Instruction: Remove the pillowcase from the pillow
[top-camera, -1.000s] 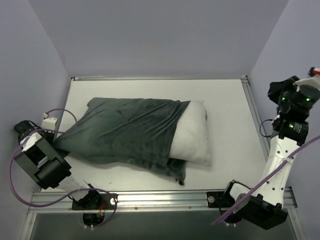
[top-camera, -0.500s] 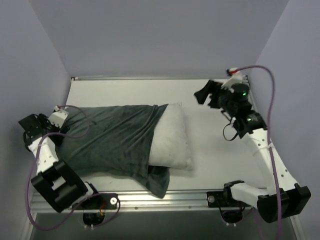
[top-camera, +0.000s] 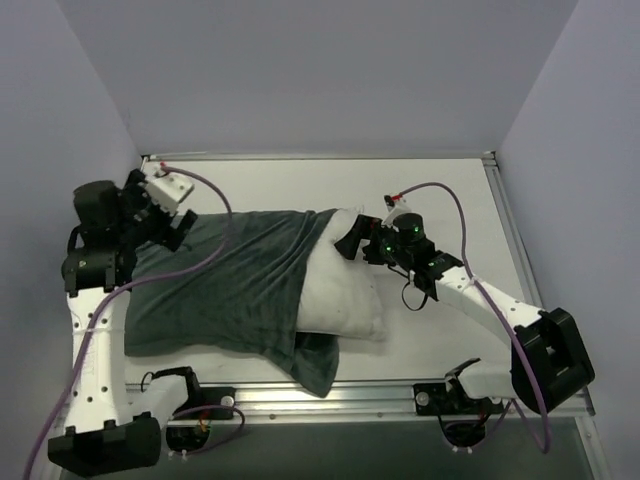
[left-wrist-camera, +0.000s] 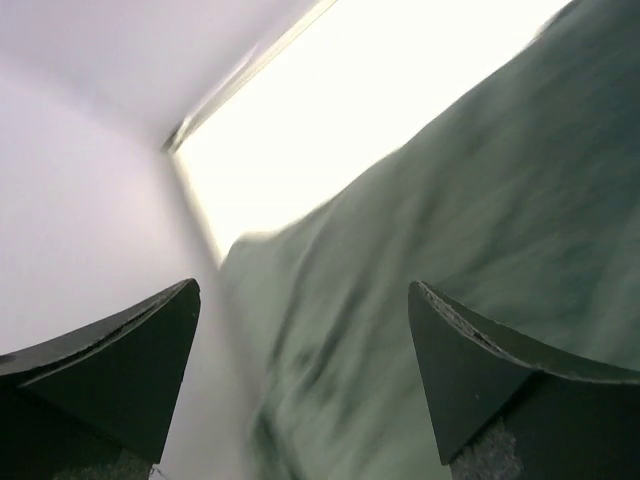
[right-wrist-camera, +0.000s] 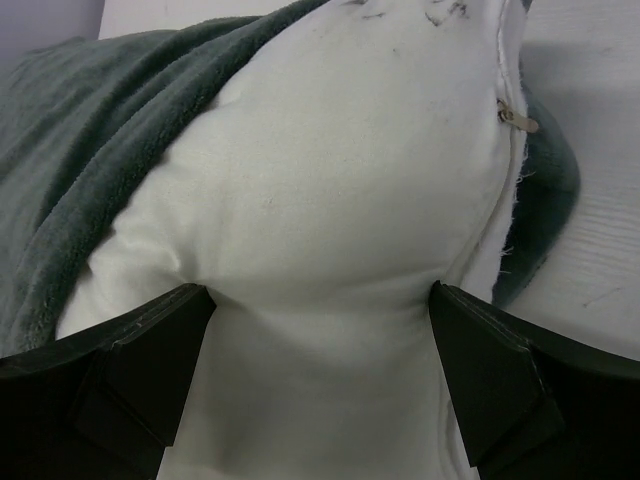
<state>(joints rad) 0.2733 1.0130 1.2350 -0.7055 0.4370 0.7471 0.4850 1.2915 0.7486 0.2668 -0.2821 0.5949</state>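
The plump white pillow (top-camera: 345, 290) lies mid-table, its left part inside the dark grey fuzzy pillowcase (top-camera: 225, 290). A flap of the pillowcase trails toward the near rail. My left gripper (top-camera: 178, 228) hovers open over the pillowcase's far left corner. In the blurred left wrist view the grey pillowcase (left-wrist-camera: 460, 240) runs beneath the spread left gripper (left-wrist-camera: 305, 300). My right gripper (top-camera: 348, 243) is at the pillow's bare far right corner. In the right wrist view the right gripper (right-wrist-camera: 315, 295) is wide open, and both fingertips dent the pillow (right-wrist-camera: 340, 170) beside the pillowcase (right-wrist-camera: 90, 150).
The white table (top-camera: 460, 200) is walled on the left, back and right, with a metal rail (top-camera: 330, 392) along the near edge. Purple cables loop from both wrists. A small zip tab (right-wrist-camera: 517, 119) shows on the pillow's seam.
The right arm swung in from the side to the pillow, the left rose off the pillowcase's left end, and both grippers opened. The pillow and pillowcase shifted left and toward the near edge early on, then stayed still.
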